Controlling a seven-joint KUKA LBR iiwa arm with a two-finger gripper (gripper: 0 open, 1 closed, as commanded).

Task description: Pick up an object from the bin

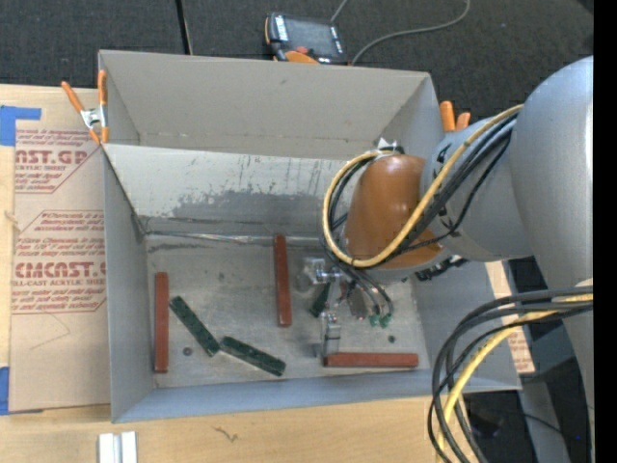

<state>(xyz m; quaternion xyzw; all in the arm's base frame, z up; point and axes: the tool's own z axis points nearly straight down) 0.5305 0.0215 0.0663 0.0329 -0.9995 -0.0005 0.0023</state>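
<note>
My gripper (330,324) hangs low over the right part of the bin floor, under the orange wrist cover. A red-brown stick (371,360) lies flat just below it, near the front wall. A second red-brown stick (281,280) lies lengthwise a little to its left. Close against the gripper sits a small dark green piece (318,303); whether it is held I cannot tell. Tiny green bits (388,336) lie to the right of the gripper.
Two dark green sticks (193,324) (253,354) lie end to end at the front left. A third red-brown stick (160,321) runs along the left wall. The arm and its yellow and black cables cover the bin's right side.
</note>
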